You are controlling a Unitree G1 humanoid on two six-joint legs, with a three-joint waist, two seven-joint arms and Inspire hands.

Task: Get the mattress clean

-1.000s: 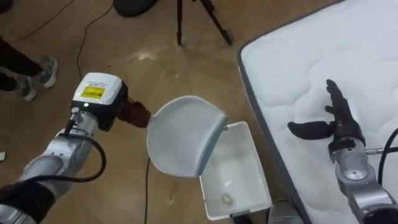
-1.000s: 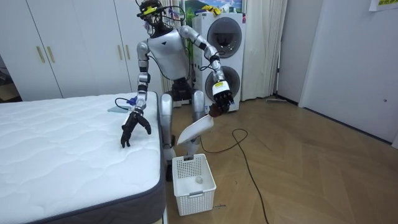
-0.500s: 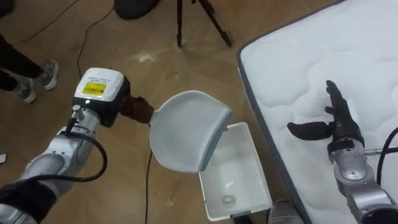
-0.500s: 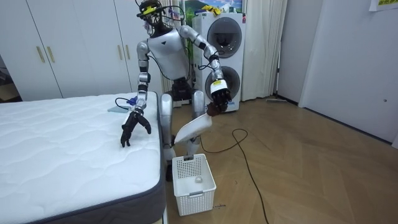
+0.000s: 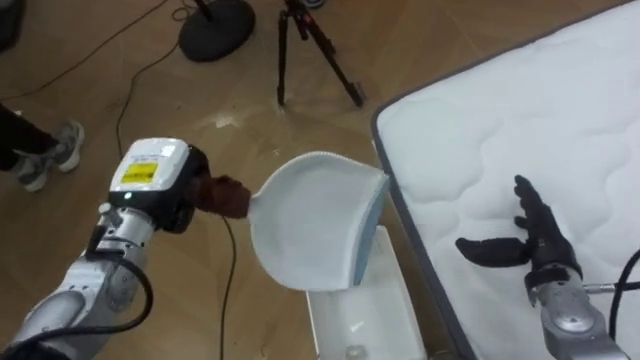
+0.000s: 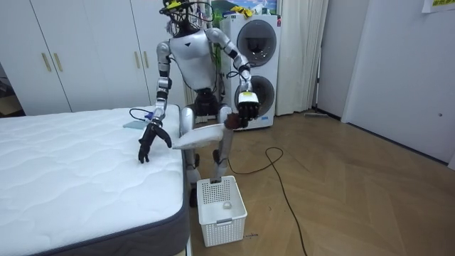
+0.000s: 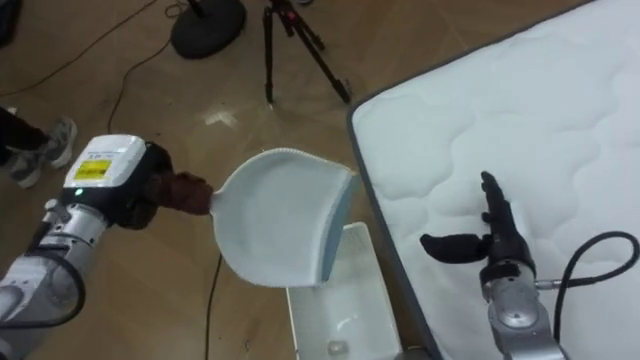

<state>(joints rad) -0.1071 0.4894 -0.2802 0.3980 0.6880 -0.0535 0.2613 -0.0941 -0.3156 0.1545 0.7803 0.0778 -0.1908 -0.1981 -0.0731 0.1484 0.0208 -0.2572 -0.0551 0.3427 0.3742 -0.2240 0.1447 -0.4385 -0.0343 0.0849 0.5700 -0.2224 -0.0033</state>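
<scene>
Nearest, at my feet: a white perforated basket (image 5: 372, 300) on the wood floor, just beside the bed's side. One small pale object (image 6: 227, 205) lies on its bottom.

My right hand (image 5: 535, 238) is out over the mattress (image 5: 500, 120) near its edge. Fingers straight and spread, thumb out to the side, nothing held. Cannot tell whether the fingertips touch the quilted top.

My left hand (image 5: 200, 190) is out over the floor on the other side. Fingers are closed round the dark brown handle of a white dustpan (image 5: 310, 228). The pan hangs in the air above the basket, clear of it, with its open lip toward the bed. In the room view it sits close to level at about mattress height. The pan's inside looks bare from here.

The mattress surface near my right hand is plain white quilting. In the room view a small flat pale-blue thing (image 6: 134, 124) lies at the mattress corner beyond that hand.

Further out on the floor: a dark cable (image 5: 130, 70), a black tripod (image 5: 300, 40), a round black stand base (image 5: 215, 15), and a person's shoe (image 5: 48, 160) at the left edge.

The room view has me standing at the bed's corner. Stacked washing machines (image 6: 259, 50) are behind me and white wardrobe doors (image 6: 71, 50) run along the wall.
</scene>
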